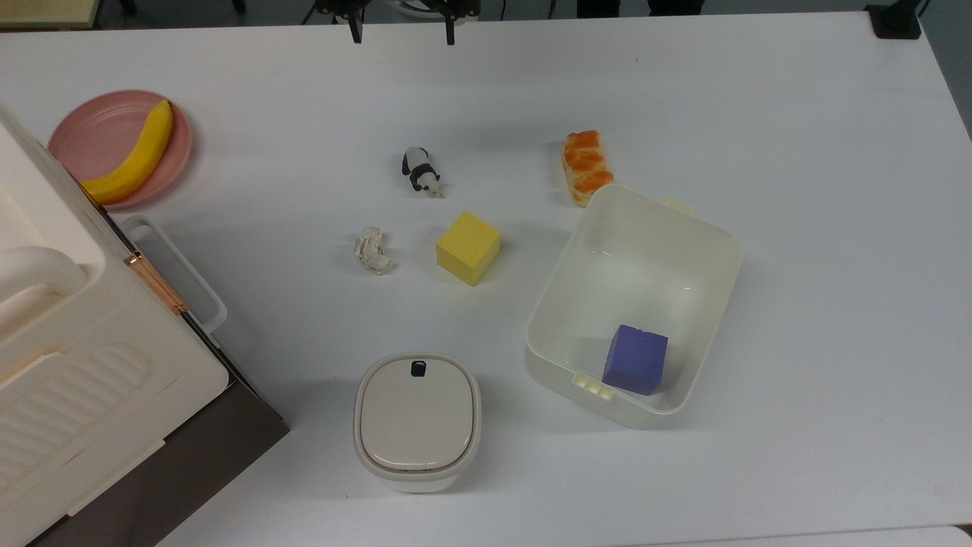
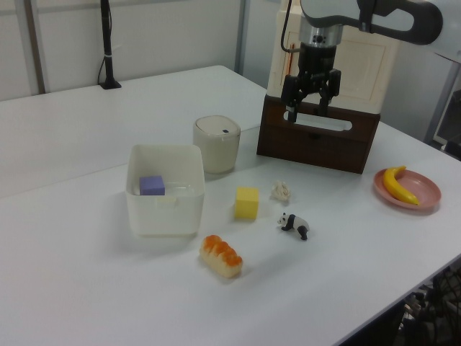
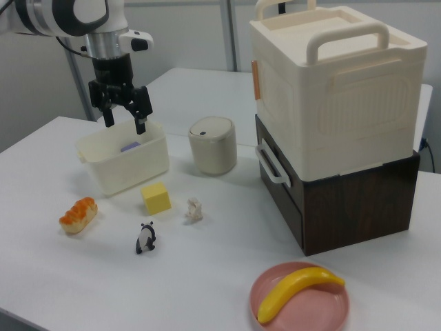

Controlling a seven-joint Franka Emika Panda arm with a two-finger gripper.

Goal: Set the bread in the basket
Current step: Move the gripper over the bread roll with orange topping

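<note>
The bread (image 1: 587,165) is a small tan loaf with orange-brown crust. It lies on the white table just beyond a corner of the basket (image 1: 706,228), close to its wall. The basket is a cream-white tub holding a purple cube (image 1: 635,358). In the left view the bread (image 2: 222,255) lies in front of the basket (image 2: 164,213). In the right view the bread (image 3: 78,214) lies to the basket's (image 3: 124,169) left. My gripper (image 1: 402,34) (image 2: 306,113) (image 3: 125,124) hangs open and empty, high above the table and away from the bread.
A yellow cube (image 1: 468,248), a toy panda (image 1: 421,172) and crumpled paper (image 1: 373,251) lie mid-table. A rounded lidded container (image 1: 418,422) stands near the front. A banana (image 1: 137,156) lies on a pink plate (image 1: 99,125). A tall cream box on a brown base (image 1: 91,365) fills the top view's left.
</note>
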